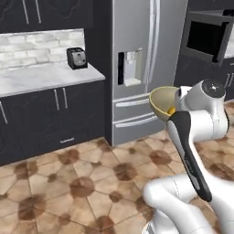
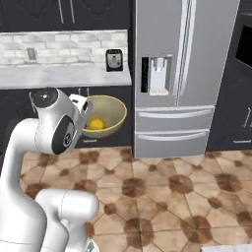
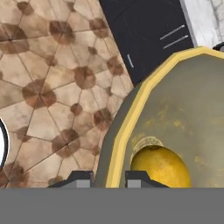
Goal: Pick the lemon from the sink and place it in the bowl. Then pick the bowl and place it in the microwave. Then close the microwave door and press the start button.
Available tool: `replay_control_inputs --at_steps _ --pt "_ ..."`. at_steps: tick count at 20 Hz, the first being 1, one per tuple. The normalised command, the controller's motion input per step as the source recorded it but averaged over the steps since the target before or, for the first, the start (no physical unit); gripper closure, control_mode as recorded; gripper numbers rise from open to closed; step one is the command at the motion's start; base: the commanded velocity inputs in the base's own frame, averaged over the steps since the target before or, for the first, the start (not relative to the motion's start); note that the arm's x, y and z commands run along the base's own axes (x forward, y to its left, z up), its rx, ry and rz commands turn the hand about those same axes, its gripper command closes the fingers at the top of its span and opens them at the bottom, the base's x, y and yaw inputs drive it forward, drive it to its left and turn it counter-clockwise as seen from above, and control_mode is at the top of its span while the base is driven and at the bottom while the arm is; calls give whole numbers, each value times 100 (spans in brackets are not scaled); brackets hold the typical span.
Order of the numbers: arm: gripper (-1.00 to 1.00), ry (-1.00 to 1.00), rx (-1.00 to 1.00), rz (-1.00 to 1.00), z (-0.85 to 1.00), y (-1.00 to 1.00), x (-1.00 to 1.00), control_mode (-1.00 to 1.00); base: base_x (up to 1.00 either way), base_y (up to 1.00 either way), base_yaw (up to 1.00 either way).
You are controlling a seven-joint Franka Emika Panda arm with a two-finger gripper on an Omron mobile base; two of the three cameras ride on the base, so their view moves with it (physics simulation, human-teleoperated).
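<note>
End effector is clamped on the bowl rim: in the hand view one fingertip sits outside the yellow rim and the other inside. Bowl is carried in the air over the tiled floor, tilted toward the arm side. Lemon sits inside the bowl at its lowest part, close to the gripped rim; also seen in the hand view right by the inner finger, and in the left base view peeking out at the bowl edge.

Fridge stands straight ahead, with the stone surface and a toaster on it to the left. Microwave is up at right in the left base view, dark cavity showing; can't tell the door's position from here.
</note>
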Motion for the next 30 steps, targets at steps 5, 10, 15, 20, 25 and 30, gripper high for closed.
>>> replay_control_inputs --at_steps 5,10,15,20,25,30 --pt "100 0 0 0 0 0 0 100 94 0 -65" --pt "100 0 0 0 0 0 0 100 64 0 -74" --pt "100 0 0 0 0 0 0 100 62 0 -75" --pt "100 0 0 0 0 0 0 100 70 0 -72" --pt "100 0 0 0 0 0 0 100 92 0 -63" --pt "100 0 0 0 0 0 0 100 100 9 -46"
